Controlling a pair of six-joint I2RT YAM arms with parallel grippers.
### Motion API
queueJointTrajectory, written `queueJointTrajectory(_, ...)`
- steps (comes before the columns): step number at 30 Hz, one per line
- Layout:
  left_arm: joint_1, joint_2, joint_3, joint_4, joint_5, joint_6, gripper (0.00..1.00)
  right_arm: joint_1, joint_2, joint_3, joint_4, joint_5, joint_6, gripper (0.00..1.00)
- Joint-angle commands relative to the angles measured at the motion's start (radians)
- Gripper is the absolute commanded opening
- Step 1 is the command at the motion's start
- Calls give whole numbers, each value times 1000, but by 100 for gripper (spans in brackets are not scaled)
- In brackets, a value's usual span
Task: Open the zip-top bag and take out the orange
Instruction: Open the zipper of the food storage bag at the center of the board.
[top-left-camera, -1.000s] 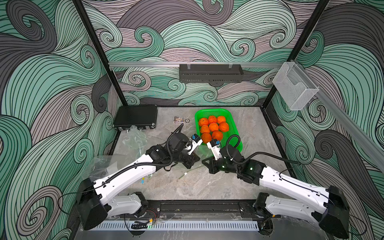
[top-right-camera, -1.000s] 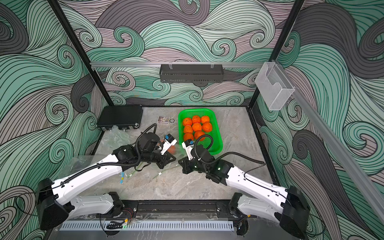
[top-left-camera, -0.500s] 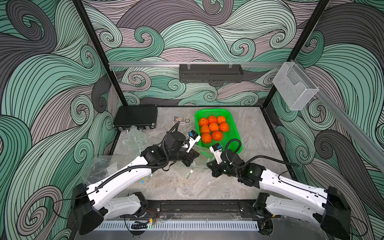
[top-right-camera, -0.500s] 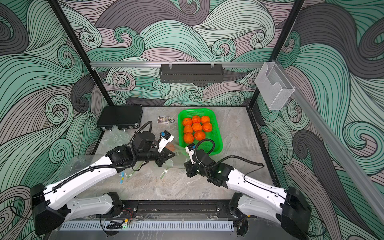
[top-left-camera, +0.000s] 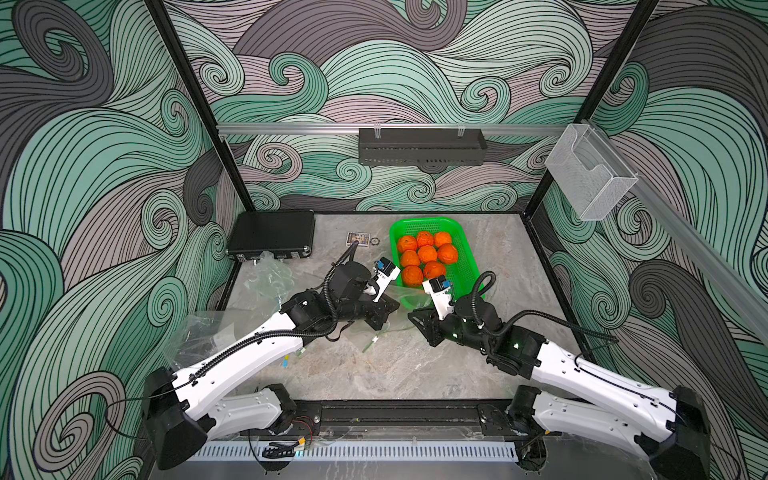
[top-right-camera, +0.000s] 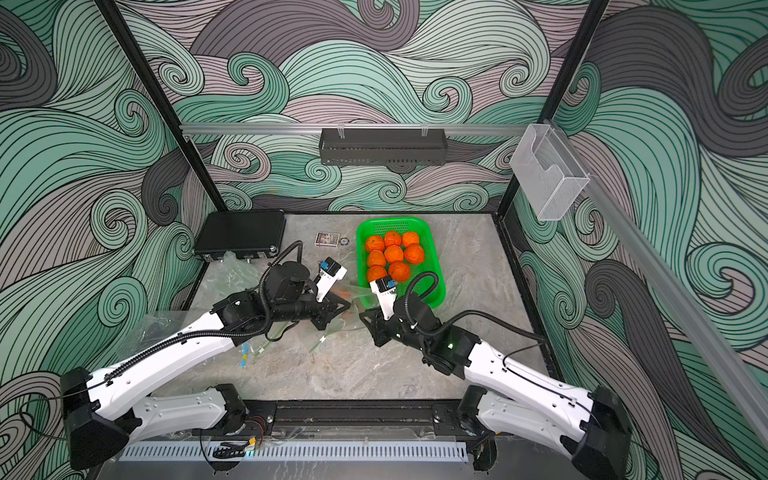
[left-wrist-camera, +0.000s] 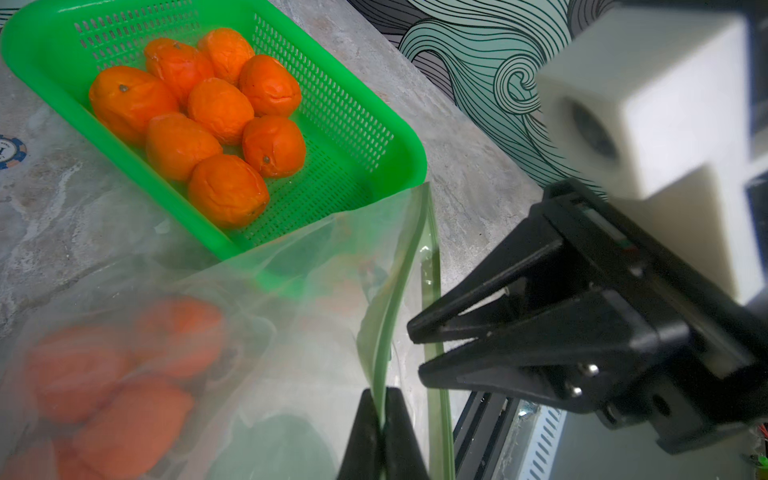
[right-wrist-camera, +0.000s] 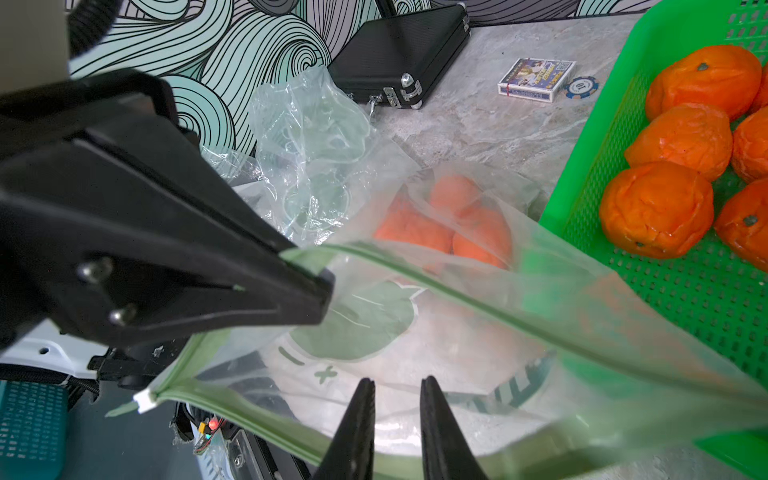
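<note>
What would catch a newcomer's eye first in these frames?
The bright green basket of loose oranges at the far side of the table stands out first. In front of it, the left pincer pinches the green zip strip of a clear zip-top bag with oranges inside, while the right pincer hangs open at the bag's mouth.

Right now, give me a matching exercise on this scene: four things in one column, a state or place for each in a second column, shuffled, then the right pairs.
Column one
1. left end effector
2. right end effector
3. green plastic mesh basket
4. black hard case

Column two
A. jaws apart
B. lying closed at the back left corner of the grey marbled table
C. shut on the green zip strip of the clear plastic zip-top bag
D. holding eight loose oranges

Pairs: 1-C, 2-A, 3-D, 4-B
</note>
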Motion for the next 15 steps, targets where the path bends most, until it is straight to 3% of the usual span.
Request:
queueJointTrajectory(1,-8,6,41,9,28,-11,0,4,59,45,8,4,33,23)
queueJointTrajectory(5,-8,-2,55,-17,26,14,0,5,134,32,28,-26,41,23)
queueJointTrajectory(6,-8,-8,56,-21,26,22,4,6,146,18,38,-28,45,22)
queueJointTrajectory(7,-9,-14,56,-21,19,31,14,6,158,-1,61,-36,41,22)
queueJointTrajectory(9,-9,-32,54,-19,-62,11,45,14,170,-44,114,-54,24,22)
queueJointTrajectory(12,-2,-54,75,-74,-316,-25,88,36,171,-111,192,-56,-34,22)
queueJointTrajectory(13,13,-55,85,-98,-405,-42,96,46,170,-136,226,-57,-61,22)
queueJointTrajectory(15,69,-51,101,-129,-470,-49,98,62,169,-201,314,-56,-101,25)
